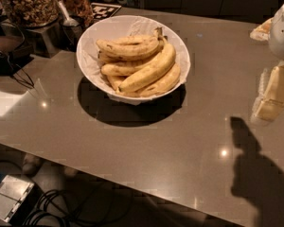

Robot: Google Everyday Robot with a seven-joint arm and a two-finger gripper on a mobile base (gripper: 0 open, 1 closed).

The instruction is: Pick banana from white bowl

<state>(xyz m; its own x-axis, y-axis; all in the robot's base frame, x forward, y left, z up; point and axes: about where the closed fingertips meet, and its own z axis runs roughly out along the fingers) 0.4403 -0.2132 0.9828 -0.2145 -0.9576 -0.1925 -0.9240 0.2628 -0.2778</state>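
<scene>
Gripper (273, 93) hangs over the desk's (156, 145) right edge, well apart from the bowl (132, 18). It is open, and no banana shows in it. Near the desk's far edge, left of centre, sits the bowl, with the banana (149, 70) lying slantwise on top of the shorter ones. By my reading nothing is done yet: reach, grasp and lift are all left.
</scene>
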